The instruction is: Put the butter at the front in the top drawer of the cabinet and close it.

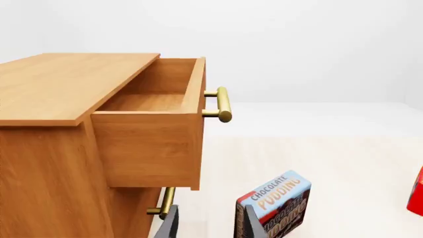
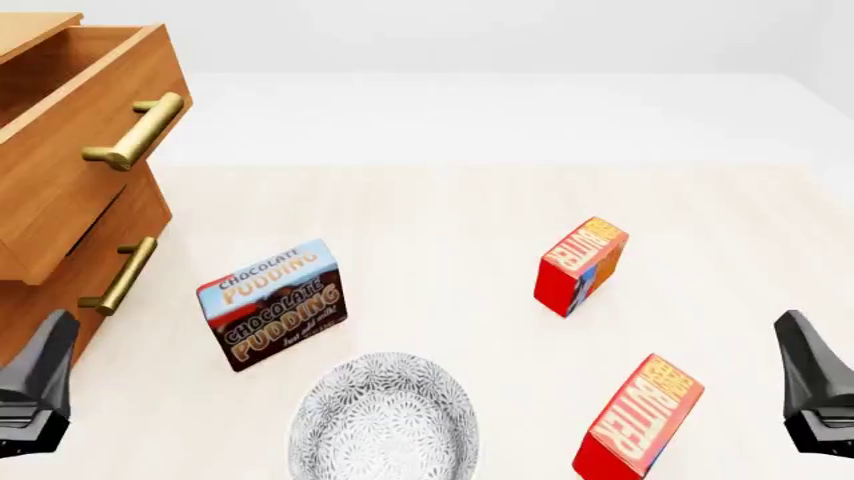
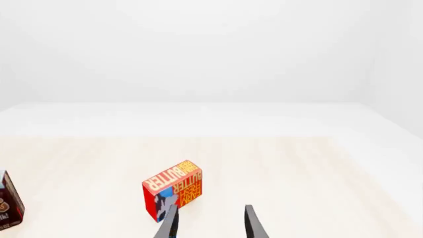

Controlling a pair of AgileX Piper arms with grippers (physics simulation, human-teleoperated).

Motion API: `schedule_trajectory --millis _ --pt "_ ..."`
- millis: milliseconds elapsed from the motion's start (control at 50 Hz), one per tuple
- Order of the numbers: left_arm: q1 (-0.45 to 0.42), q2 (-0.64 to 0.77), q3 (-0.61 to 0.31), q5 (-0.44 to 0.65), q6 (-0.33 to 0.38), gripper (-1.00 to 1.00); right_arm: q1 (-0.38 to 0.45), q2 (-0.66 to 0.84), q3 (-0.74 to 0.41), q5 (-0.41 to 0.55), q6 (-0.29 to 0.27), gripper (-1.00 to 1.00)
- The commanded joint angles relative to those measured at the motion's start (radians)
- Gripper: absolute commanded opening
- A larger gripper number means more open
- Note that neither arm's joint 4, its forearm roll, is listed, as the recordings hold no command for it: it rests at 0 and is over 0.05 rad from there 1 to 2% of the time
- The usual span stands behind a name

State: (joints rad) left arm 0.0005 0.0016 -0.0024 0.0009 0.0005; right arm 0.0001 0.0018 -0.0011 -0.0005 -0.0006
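One step is behind you, the top drawer open; both your grippers, left and right, are spread and empty, with the front butter untouched.

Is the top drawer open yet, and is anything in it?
Open: the top drawer juts from the cabinet. The visible floor is bare; the rest is hidden.

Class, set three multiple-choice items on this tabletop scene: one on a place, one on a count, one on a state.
1. Where is the patterned bowl? A inside a drawer; B on the table, on the arms' side of the Chocolate Pudding box; C on top of the cabinet.
2. How many butter boxes are there? A one; B two; C three.
3. The top drawer is: A pulled open; B shut; C removed.

Answers: 1 B, front view shows it below the pudding. 2 B, one butter box farther, one nearer. 3 A, its inside shows.
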Motion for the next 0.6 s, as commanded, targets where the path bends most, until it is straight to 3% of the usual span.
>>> schedule_trajectory --millis 20,400,420,500,540,600 --pt "0.003 0.002 -0.007 0.005 0.002 1.0 0.0 0.003 -0.002 -0.001 -0.002 1.0" --pt "0.008 -0.001 -0.013 0.002 0.018 1.0 0.0 0.002 -0.002 0.0 -0.002 1.0" --pt "0.056 0.0 -0.023 0.012 0.011 1.0 0.0 0.002 -0.002 0.0 -0.002 1.0" --pt "0.02 0.011 -0.056 0.06 -0.019 1.0 0.0 0.002 -0.002 0.0 -0.002 1.0" --pt "0.037 0.055 -0.071 0.061 0.012 1.0 0.0 0.002 -0.002 0.0 -0.002 1.0" --pt "-0.02 0.036 -0.117 0.109 0.04 1.0 0.0 0.001 -0.002 0.0 -0.002 1.0"
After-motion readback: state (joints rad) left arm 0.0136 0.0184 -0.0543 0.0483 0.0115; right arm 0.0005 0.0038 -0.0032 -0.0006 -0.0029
